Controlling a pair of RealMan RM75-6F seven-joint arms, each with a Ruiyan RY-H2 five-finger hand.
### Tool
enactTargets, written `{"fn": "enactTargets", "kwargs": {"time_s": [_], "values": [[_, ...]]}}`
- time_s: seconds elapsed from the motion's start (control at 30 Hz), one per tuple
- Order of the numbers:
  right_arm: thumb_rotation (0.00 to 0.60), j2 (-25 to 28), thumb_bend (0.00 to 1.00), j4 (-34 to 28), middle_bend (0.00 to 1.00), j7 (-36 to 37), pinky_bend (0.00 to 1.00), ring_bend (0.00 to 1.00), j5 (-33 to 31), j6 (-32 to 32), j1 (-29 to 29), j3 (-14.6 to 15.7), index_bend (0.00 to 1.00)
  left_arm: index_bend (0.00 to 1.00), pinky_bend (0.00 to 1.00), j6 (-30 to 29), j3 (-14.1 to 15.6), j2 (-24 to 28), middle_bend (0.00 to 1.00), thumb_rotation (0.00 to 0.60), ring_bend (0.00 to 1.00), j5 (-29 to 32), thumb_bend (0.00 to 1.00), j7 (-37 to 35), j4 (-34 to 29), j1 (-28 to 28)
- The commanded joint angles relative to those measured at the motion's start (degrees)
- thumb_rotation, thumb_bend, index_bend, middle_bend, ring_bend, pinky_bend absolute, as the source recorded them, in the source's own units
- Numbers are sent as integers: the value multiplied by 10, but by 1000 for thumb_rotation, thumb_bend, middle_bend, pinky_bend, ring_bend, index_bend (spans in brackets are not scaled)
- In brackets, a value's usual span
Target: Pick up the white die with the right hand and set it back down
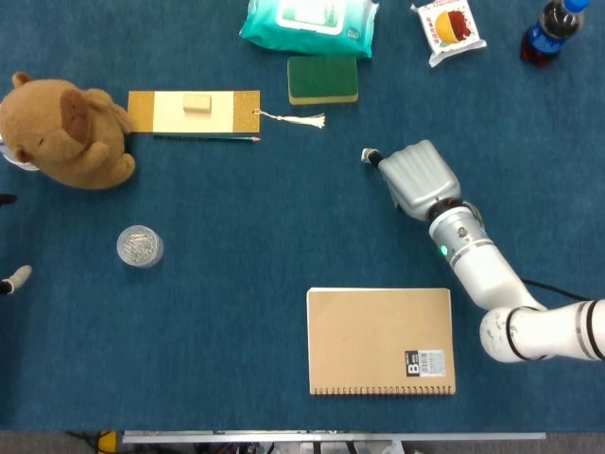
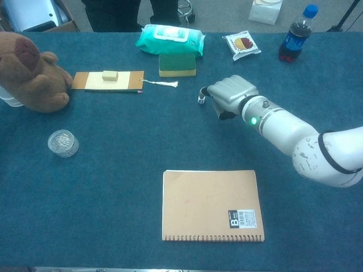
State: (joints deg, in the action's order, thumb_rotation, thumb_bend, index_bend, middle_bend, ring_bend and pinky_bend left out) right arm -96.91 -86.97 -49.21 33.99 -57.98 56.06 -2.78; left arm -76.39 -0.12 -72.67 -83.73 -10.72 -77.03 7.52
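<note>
Chest view: small white die (image 2: 201, 100)

- My right hand (image 1: 419, 178) sits palm-down, its back facing the head view, fingers curled under; a small white object shows at its fingertips, so I read it as pinching something there.
- My right forearm (image 2: 283, 131) runs from the lower right toward the hand, a green light lit at the wrist.
- My left hand (image 1: 11, 280) barely shows at the left edge of the head view; I can't tell its state.
</note>
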Motion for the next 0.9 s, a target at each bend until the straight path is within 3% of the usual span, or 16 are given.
{"fn": "enactTargets", "kwargs": {"time_s": [0.03, 0.13, 0.23, 0.4, 0.53, 0.6, 0.77, 0.9], "values": [[600, 10, 1000, -18, 1000, 12, 1000, 969, 22, -9, -8, 1, 194, 207, 403, -1, 0, -1, 247, 600, 173, -1, 155, -1, 1, 0], [600, 26, 1000, -47, 1000, 39, 1000, 956, 79, -36, -27, 7, 192, 207, 404, -8, -1, -2, 246, 600, 173, -5, 156, -4, 3, -1], [600, 40, 1000, -69, 991, 92, 1000, 872, 159, -69, -55, 14, 178, 207, 404, -22, -3, -6, 243, 600, 173, -12, 155, -10, 6, -2], [600, 64, 1000, -77, 823, 246, 994, 709, 344, -157, -118, 29, 165, 207, 408, -58, -9, -15, 230, 600, 173, -33, 156, -20, 13, -6], [600, 95, 996, -78, 674, 358, 889, 580, 467, -234, -159, 42, 158, 207, 408, -99, -17, -24, 210, 600, 173, -54, 155, -23, 18, -8], [600, 122, 924, -90, 597, 394, 803, 508, 512, -266, -177, 50, 148, 207, 408, -121, -22, -26, 208, 600, 173, -66, 156, -23, 17, -8], [600, 199, 589, -129, 411, 425, 607, 336, 608, -356, -235, 82, 140, 207, 408, -177, -30, -21, 203, 600, 171, -97, 156, -8, -2, -13], [600, 253, 483, -145, 346, 429, 504, 277, 656, -400, -282, 115, 215, 209, 408, -202, -30, -13, 200, 600, 169, -114, 156, 10, -23, -17]]}}
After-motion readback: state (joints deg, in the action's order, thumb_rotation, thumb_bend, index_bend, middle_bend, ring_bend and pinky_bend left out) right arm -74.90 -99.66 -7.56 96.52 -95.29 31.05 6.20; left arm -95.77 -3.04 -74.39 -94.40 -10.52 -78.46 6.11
